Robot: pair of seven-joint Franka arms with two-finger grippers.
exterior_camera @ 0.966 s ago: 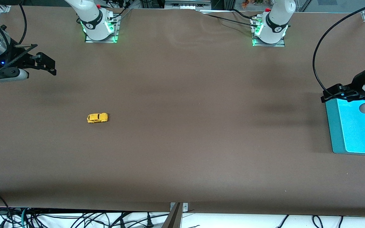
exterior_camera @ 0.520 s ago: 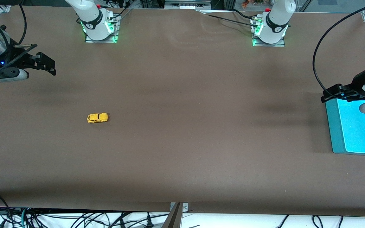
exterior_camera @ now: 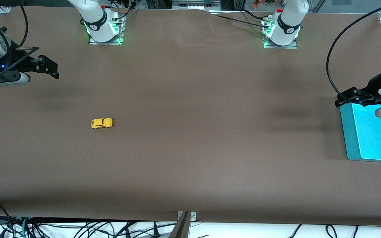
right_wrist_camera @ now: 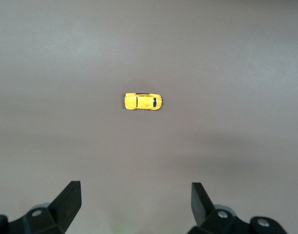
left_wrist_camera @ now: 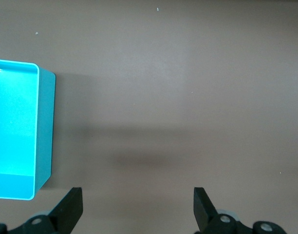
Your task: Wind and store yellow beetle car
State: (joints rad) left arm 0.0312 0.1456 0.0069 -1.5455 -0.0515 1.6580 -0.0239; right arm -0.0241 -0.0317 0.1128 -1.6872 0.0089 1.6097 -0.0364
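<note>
The yellow beetle car (exterior_camera: 101, 123) stands on its wheels on the brown table, toward the right arm's end; the right wrist view shows it too (right_wrist_camera: 143, 101). My right gripper (exterior_camera: 51, 67) hangs open over the table near that end, apart from the car, its fingertips (right_wrist_camera: 71, 192) with nothing between them. My left gripper (exterior_camera: 346, 98) hangs open over the table beside the cyan bin (exterior_camera: 369, 138), and its fingertips (left_wrist_camera: 202, 197) are spread wide over bare table.
The cyan bin (left_wrist_camera: 22, 141) sits at the left arm's end of the table with nothing in it. The two arm bases (exterior_camera: 104, 24) (exterior_camera: 281, 28) stand along the table edge farthest from the front camera. Cables hang below the nearest edge.
</note>
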